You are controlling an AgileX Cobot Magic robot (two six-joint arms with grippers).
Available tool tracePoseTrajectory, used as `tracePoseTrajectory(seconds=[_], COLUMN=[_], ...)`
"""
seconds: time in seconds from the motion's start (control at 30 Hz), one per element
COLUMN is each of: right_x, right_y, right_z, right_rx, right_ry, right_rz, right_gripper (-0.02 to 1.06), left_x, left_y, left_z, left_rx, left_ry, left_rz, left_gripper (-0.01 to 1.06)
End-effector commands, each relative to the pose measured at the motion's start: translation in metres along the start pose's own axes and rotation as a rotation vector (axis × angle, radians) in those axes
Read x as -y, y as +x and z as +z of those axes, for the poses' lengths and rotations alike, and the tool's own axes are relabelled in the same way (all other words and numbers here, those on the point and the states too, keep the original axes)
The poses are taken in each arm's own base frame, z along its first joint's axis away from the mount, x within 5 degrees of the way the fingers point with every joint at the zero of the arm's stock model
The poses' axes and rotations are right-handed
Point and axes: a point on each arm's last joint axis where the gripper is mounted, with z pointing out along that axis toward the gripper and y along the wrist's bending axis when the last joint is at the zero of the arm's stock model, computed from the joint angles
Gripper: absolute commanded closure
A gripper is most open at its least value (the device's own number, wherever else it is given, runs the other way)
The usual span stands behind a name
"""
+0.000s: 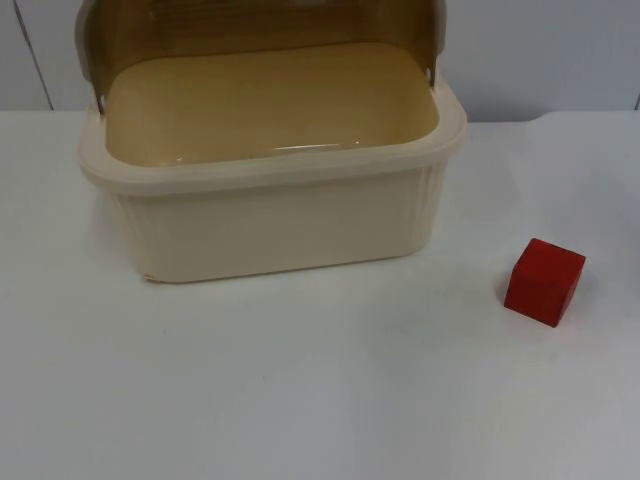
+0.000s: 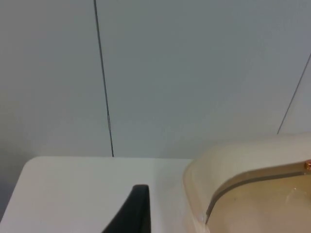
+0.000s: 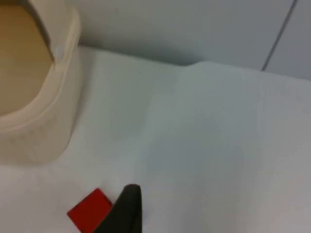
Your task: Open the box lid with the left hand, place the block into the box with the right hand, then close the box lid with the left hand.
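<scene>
A cream plastic box (image 1: 270,225) stands at the back middle of the white table. Its brown see-through lid (image 1: 250,30) is swung up and back, so the bare tan inside is exposed. To the right of the box, apart from it, a red block (image 1: 544,281) rests on the table. My left gripper (image 2: 138,208) hovers high above the table, off the box. My right gripper (image 3: 126,208) hangs high up, well away from the red block (image 3: 90,211), with the box wall (image 3: 43,126) farther off.
The grey partition wall (image 1: 540,50) closes off the table right behind the box. Open white table top (image 1: 320,390) stretches in front of the box and around the block.
</scene>
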Motion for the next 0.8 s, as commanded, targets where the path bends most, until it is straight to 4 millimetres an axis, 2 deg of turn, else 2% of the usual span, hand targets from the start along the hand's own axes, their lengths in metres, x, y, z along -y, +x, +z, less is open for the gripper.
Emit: tracePoseTrajectory(seconds=[0.0,0.03,0.07,0.1,0.13,0.2,0.27,0.4,0.5,0.63,0.67,0.77], right_x=[0.0,-0.001,-0.001,-0.003,-0.005,-0.016,-0.021,-0.05,-0.06,-0.076,-0.076,-0.078], right_y=[0.002,0.006,0.006,0.012,0.014,0.023,0.024,0.04,0.048,0.071,0.071,0.082], right_z=[0.016,0.027,0.027,0.043,0.047,0.07,0.075,0.112,0.124,0.154,0.154,0.172], right_rx=[-0.017,-0.051,-0.051,-0.105,-0.117,-0.179,-0.188,-0.246,-0.285,-0.345,-0.345,-0.34], right_ry=[-0.021,-0.04,-0.04,-0.074,-0.086,-0.145,-0.16,-0.249,-0.286,-0.39,-0.39,-0.404], right_rz=[-0.034,-0.083,-0.083,-0.173,-0.205,-0.317,-0.333,-0.451,-0.488,-0.516,-0.516,-0.517], right_gripper=[-0.01,-0.01,-0.01,-0.01,-0.01,-0.01,-0.01,-0.01,-0.01,-0.01,-0.01,-0.01], left_x=[0.0,0.0,0.0,0.0,0.0,0.0,0.0,0.0,0.0,0.0,0.0,0.0], left_y=[0.001,0.002,0.002,0.002,0.002,0.002,0.002,0.002,0.002,0.002,0.002,0.002], left_z=[-0.002,-0.002,-0.002,-0.002,-0.002,-0.002,-0.002,-0.002,-0.002,-0.002,-0.002,-0.002], left_rx=[-0.007,-0.009,-0.009,-0.011,-0.011,-0.011,-0.011,-0.01,-0.01,-0.011,-0.011,-0.011], left_ry=[0.0,0.001,0.001,0.001,0.001,0.001,0.001,-0.002,-0.002,-0.002,-0.002,-0.003], left_rz=[-0.002,-0.004,-0.004,-0.004,-0.004,-0.004,-0.004,-0.001,-0.001,-0.001,-0.001,0.0], left_gripper=[0.0,0.0,0.0,0.0,0.0,0.0,0.0,0.0,0.0,0.0,0.0,0.0])
